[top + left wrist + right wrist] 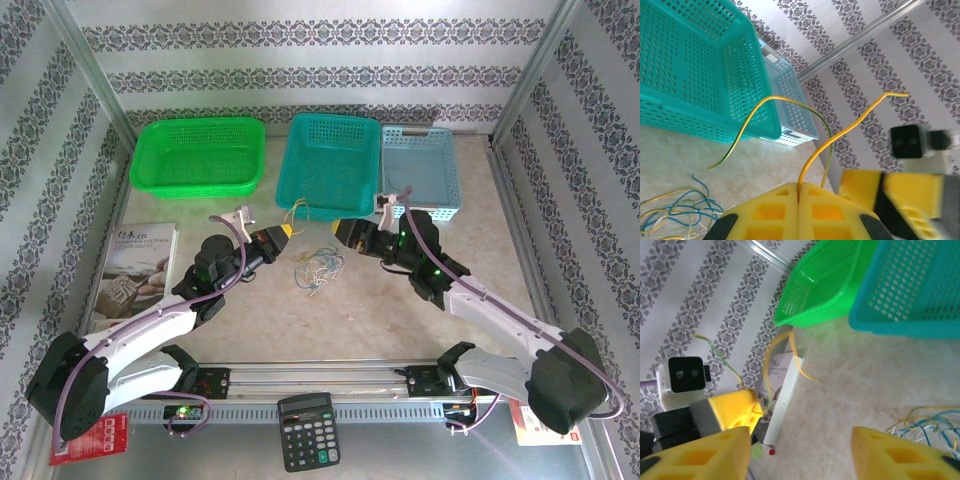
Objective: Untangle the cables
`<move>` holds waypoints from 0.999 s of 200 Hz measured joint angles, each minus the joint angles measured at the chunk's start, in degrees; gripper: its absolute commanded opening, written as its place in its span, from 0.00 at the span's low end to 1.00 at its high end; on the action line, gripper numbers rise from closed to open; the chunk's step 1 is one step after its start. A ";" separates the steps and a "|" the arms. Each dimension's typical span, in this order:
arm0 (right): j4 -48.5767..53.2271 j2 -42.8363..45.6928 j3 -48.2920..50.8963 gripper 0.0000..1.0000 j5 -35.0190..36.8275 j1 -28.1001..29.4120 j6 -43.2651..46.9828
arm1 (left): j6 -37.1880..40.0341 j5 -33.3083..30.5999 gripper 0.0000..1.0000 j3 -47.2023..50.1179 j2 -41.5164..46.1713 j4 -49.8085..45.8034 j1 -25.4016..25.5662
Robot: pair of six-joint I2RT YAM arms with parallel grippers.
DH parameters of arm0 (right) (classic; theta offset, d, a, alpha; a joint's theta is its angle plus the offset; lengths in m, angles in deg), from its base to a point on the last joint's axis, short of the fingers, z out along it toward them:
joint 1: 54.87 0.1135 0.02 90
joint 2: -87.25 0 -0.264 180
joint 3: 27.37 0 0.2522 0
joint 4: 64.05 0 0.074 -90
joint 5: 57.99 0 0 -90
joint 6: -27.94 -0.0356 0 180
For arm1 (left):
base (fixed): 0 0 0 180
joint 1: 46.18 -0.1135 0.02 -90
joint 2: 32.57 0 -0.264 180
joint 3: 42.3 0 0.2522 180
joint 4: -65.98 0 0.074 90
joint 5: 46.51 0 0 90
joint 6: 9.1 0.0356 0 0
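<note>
Left jaws pinching yellow cable [840,132], teal basket [690,117]

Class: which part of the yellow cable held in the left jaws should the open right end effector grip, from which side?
Probably the free part, from the right side: the cable is held up off the table in the left jaws, near the right end effector.
</note>
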 measured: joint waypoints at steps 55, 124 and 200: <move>6.99 -2.32 -12.11 0.63 0.63 0.55 7.72 | 5.16 0.57 0.00 -2.73 -0.72 -5.31 1.25; 7.82 -9.62 -14.82 0.58 1.64 3.54 8.79 | 6.54 1.20 0.00 -4.92 -3.63 -5.84 3.61; 6.45 -12.22 -16.39 0.00 2.25 4.28 7.52 | 7.15 1.22 0.00 -6.60 -5.55 -5.79 4.50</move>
